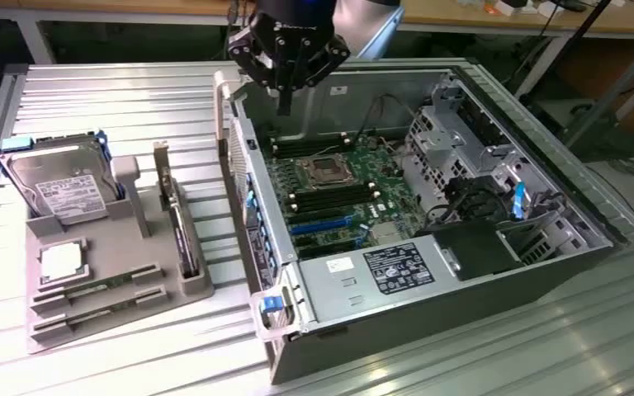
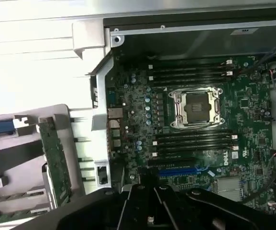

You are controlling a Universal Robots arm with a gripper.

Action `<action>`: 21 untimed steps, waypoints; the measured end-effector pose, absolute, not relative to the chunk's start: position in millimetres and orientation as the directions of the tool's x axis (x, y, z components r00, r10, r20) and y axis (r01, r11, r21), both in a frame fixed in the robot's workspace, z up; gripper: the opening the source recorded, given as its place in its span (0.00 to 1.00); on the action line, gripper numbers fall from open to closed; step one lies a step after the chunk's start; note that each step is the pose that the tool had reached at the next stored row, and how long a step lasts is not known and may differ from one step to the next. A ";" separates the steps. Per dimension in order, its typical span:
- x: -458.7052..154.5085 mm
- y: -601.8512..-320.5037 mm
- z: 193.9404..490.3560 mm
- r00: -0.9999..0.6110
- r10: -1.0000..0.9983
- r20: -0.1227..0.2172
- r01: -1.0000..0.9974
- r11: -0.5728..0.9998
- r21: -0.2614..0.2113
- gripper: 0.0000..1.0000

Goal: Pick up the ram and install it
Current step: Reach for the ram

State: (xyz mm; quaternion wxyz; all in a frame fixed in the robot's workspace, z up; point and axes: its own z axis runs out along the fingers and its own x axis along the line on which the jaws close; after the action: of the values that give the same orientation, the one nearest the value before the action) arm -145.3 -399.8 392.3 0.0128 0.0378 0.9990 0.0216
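Two green ram sticks (image 1: 96, 289) (image 1: 95, 317) lie side by side in the front slots of the grey holder tray (image 1: 130, 247), on the exterior view's left. My gripper (image 1: 284, 103) hangs high over the back left corner of the open computer case (image 1: 428, 272), far from the tray. Its dark fingers (image 2: 140, 206) are shut, and I see nothing between them. Below it the motherboard shows its black memory slots (image 2: 190, 72) (image 2: 193, 141) on both sides of the processor socket (image 2: 195, 108).
The tray also holds a hard drive (image 1: 63, 186), a square silver processor chip (image 1: 62, 262) and an upright dark expansion card (image 1: 179, 223) (image 2: 54, 158). Drive cages and cables (image 1: 482, 181) fill the case's right side. The metal table (image 1: 515, 346) is ribbed.
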 end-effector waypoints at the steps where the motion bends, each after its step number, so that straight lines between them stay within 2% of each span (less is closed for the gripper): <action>1: -155.0 -400.3 392.1 -0.997 0.076 -0.024 0.075 0.996 0.044 0.11; 15: -231.5 -416.2 387.1 -0.997 0.076 -0.024 0.075 0.996 0.044 0.11; 21: -257.1 -431.4 371.2 -0.997 0.076 -0.020 0.075 0.996 0.044 0.11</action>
State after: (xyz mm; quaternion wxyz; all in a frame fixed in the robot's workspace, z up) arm -257.1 -431.4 371.2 0.0110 0.0379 0.9990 0.0216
